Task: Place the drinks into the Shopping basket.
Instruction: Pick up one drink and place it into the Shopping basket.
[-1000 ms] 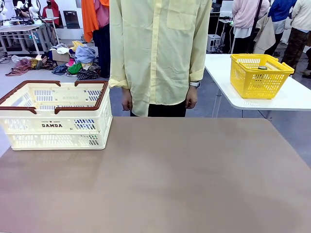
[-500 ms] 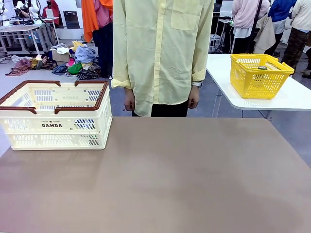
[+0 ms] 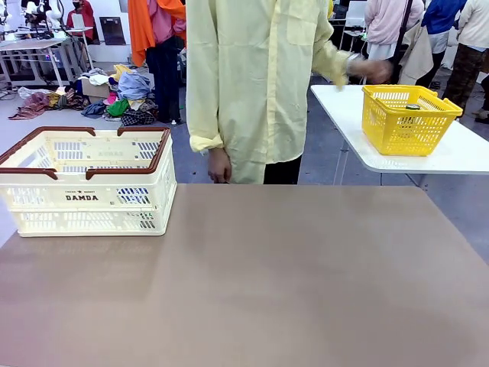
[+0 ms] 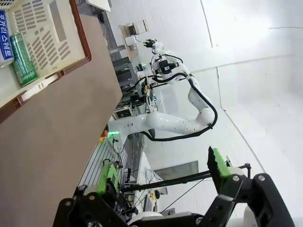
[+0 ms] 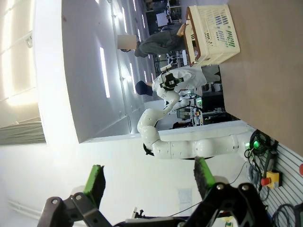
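Observation:
The cream Shopping basket (image 3: pixel 84 183) with red-brown rim handles stands at the table's far left. In the left wrist view, its slotted floor (image 4: pixel 45 26) holds a green can (image 4: pixel 22 59) lying on its side. Beside that can a blue can (image 4: pixel 4 35) with white print is cut off by the picture's edge. My left gripper (image 4: pixel 163 170) is open, high above the table, with nothing between its green pads. My right gripper (image 5: pixel 149 179) is open and empty too, far from the basket (image 5: pixel 213 30).
A person in a pale yellow shirt (image 3: pixel 252 84) stands at the far edge, one hand (image 3: pixel 374 70) stretched toward a yellow mesh basket (image 3: pixel 409 118) on a white side table (image 3: pixel 428 157). The brown tabletop (image 3: pixel 267 275) is bare.
The person has stepped and turned toward picture right and lifted one hand from their side toward the yellow basket. Basket and right gripper have not moved; my left gripper has shifted and turned slightly.

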You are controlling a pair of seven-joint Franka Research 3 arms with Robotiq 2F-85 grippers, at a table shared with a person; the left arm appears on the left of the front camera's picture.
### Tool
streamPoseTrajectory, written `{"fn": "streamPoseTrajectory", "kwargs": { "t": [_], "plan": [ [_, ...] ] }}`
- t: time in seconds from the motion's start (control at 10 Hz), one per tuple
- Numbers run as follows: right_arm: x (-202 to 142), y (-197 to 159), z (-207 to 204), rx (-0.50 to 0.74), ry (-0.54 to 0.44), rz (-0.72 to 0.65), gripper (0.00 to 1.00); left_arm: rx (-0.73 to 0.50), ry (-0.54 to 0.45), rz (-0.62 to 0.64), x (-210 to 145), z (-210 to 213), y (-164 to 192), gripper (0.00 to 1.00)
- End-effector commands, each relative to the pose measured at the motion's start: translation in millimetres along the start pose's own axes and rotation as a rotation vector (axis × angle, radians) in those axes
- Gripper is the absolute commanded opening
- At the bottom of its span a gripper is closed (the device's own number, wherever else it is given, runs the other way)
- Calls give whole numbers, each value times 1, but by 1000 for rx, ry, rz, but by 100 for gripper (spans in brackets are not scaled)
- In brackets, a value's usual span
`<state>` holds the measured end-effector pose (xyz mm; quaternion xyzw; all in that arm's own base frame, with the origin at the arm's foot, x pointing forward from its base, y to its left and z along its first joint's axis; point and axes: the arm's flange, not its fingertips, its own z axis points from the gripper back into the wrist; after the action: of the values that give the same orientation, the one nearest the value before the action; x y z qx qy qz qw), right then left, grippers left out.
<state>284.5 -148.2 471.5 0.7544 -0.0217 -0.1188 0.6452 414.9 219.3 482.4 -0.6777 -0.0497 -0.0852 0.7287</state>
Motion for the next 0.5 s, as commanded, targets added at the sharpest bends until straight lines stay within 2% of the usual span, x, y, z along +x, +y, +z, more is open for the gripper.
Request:
{"fn": "streamPoseTrajectory", "kwargs": {
  "t": [0.0,0.4],
  "plan": [
    [0,5,0,7,1,-7,100,12,8,8,-4,2,-1,100],
    [0,5,0,7,1,-7,100,12,8,8,-4,2,-1,100]
  ]
}}
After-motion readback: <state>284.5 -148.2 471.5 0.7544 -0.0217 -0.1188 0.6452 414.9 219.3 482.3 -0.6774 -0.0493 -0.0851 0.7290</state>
